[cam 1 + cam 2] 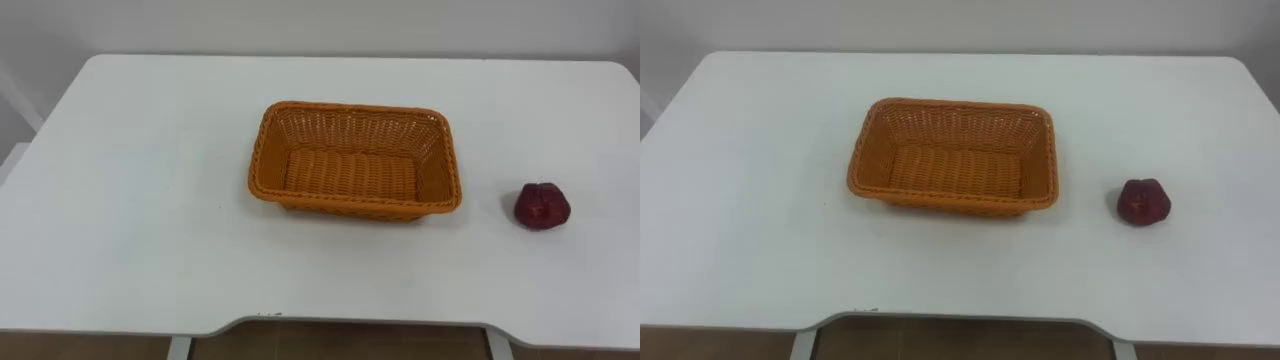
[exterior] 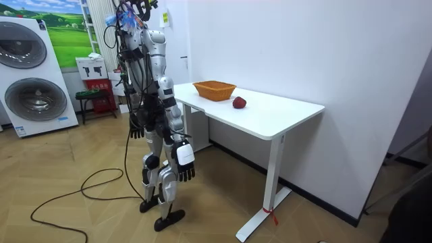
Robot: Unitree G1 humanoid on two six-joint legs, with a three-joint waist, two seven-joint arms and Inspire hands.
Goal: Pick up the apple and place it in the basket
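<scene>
Both arms hung idle, left hand and right hand slack and empty. The apple waited untouched on the table, right of the basket, likely its destination.

One white bench carries two things: one orange woven basket and one dark red apple. In the room view the robot has two hands hanging at its sides, one left hand and one right hand. Behind it there are two white washing machines, one above the other, along with one small dark stool and one landscape picture on the wall.
</scene>
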